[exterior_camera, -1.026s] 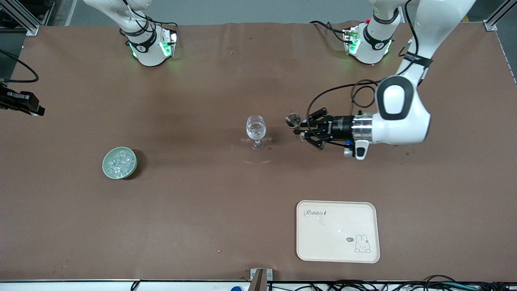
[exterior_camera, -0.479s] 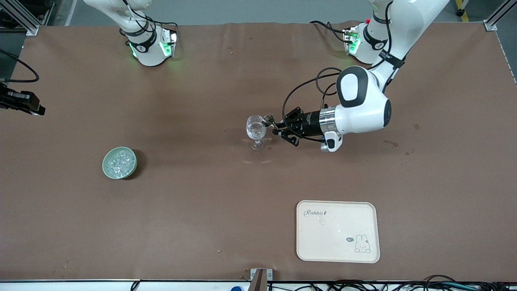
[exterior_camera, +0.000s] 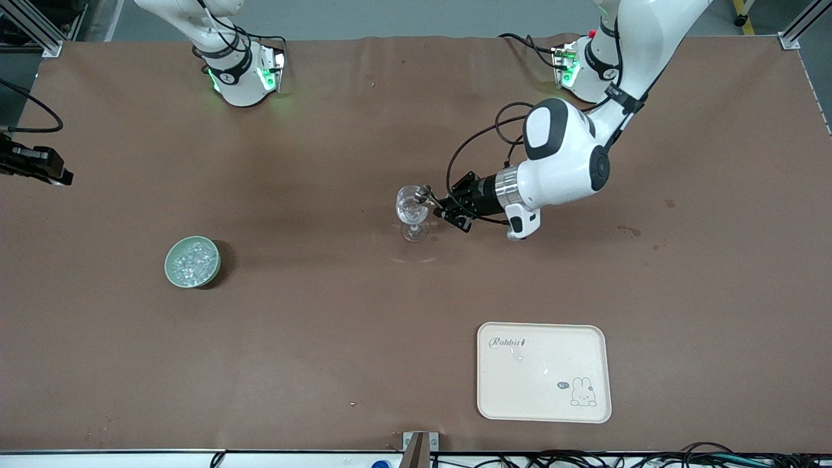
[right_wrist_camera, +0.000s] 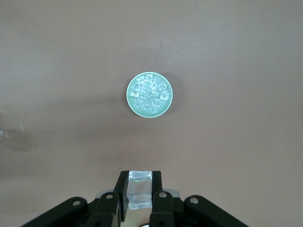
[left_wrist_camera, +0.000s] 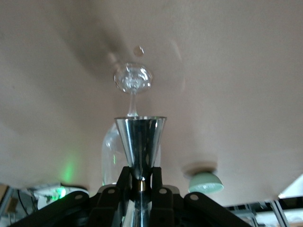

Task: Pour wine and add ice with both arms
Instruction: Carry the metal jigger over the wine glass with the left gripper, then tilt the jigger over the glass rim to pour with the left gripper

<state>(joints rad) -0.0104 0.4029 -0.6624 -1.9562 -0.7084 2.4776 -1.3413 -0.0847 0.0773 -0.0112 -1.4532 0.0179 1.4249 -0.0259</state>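
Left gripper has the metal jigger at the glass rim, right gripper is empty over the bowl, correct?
Not empty: the right wrist view shows the right gripper shut on an ice cube over the bowl. The left gripper does hold the jigger at the glass rim.

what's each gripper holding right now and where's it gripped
Left gripper: metal jigger, pinched at its narrow waist, over the wine glass. Right gripper: ice cube, clamped by its sides.

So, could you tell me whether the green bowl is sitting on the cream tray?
No, the green bowl sits on the bare table toward the right arm's end, well apart from the cream tray.
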